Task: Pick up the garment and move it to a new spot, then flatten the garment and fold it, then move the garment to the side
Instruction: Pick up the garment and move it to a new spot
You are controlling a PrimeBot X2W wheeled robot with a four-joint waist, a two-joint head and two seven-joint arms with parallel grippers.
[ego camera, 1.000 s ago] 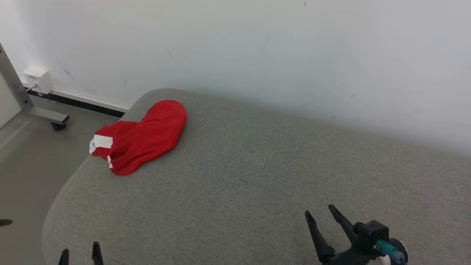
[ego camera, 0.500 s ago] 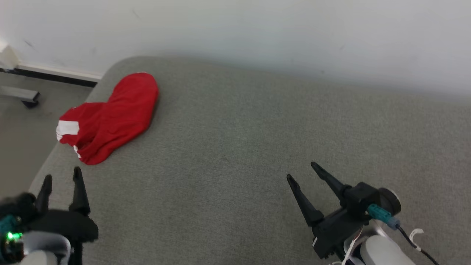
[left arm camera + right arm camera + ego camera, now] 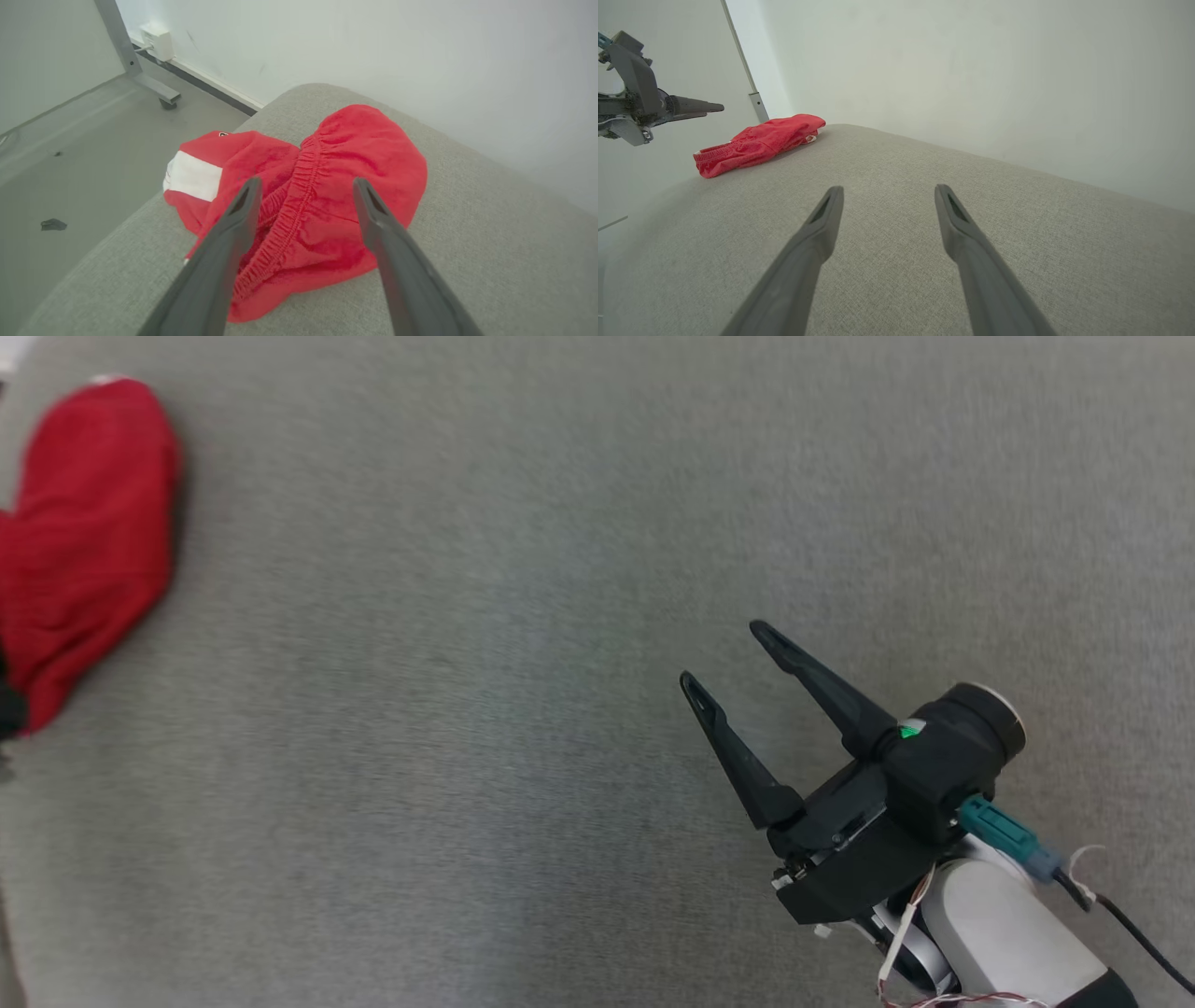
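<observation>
1. At the far left corner of the grey surface (image 3: 467, 261) lies one crumpled red garment (image 3: 336, 186) with one white patch (image 3: 194, 175); its small emblem is illegible.
2. Left tool (image 3: 307, 183): fingers spread wide, empty, above the garment's waistband.
3. Right tool (image 3: 726, 655): spread wide, empty, well apart from the garment.
4. The left wrist view adds the floor (image 3: 70, 154) and one wheeled frame leg (image 3: 140, 79).

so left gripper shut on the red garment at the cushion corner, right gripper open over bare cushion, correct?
Not quite. The left gripper is open, jaws apart and clear of the garment, as the left wrist view shows. The rest holds: garment at the cushion corner, right gripper open over bare cushion.
</observation>
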